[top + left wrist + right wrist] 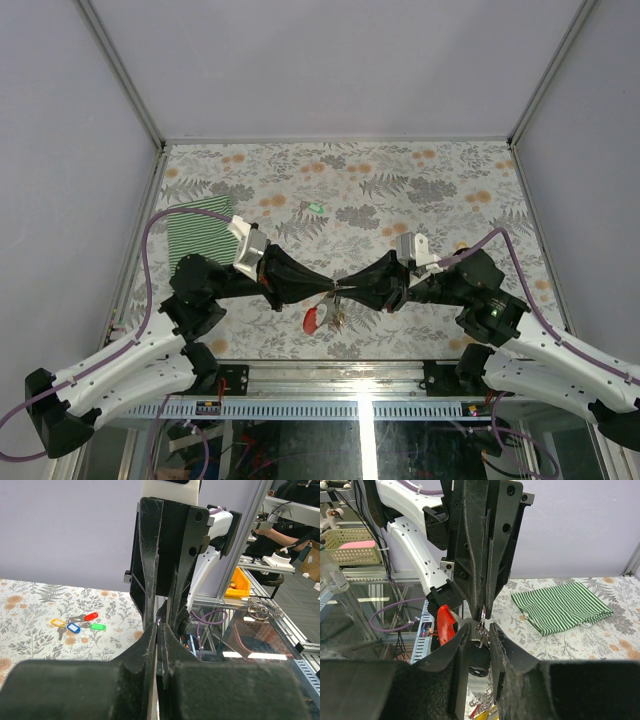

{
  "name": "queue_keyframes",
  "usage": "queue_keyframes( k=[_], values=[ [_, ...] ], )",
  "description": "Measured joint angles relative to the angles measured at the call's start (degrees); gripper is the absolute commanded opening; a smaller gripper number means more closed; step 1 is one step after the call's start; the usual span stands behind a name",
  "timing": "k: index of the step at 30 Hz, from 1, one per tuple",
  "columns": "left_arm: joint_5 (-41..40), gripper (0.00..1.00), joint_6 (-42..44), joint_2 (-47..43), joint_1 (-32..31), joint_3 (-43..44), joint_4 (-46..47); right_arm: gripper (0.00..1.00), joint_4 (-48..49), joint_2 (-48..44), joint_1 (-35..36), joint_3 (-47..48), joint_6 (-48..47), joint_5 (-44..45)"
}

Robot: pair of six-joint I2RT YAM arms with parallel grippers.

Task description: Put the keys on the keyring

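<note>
My two grippers meet tip to tip over the near middle of the table. My left gripper [328, 290] [160, 627] is shut on the thin metal ring of the keyring [483, 614]. The keyring's red oval loop [312, 318] [445, 622] hangs below it. My right gripper [346, 289] [481, 630] has its jaws a little apart, and the ring is in the gap. A bunch of keys [337, 318] [487, 712] dangles under the ring. Loose keys [77, 624] with yellow, blue, red and green heads lie on the table. A green key [316, 208] lies farther back.
A folded green striped cloth [200, 232] [560, 605] lies on the flowered tablecloth at the left. Grey walls and metal posts enclose the table on three sides. A metal rail [330, 375] runs along the near edge between the arm bases.
</note>
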Motion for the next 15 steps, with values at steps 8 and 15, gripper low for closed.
queue_keyframes(
  k=[8,15],
  values=[
    [-0.4,0.00,0.0,0.5,0.0,0.0,0.0,0.38,-0.3,0.1,0.0,0.1,-0.3,0.1],
    [-1.0,0.00,0.1,0.5,0.0,0.0,0.0,0.38,-2.6,-2.1,0.0,0.3,-1.6,1.0]
  ],
)
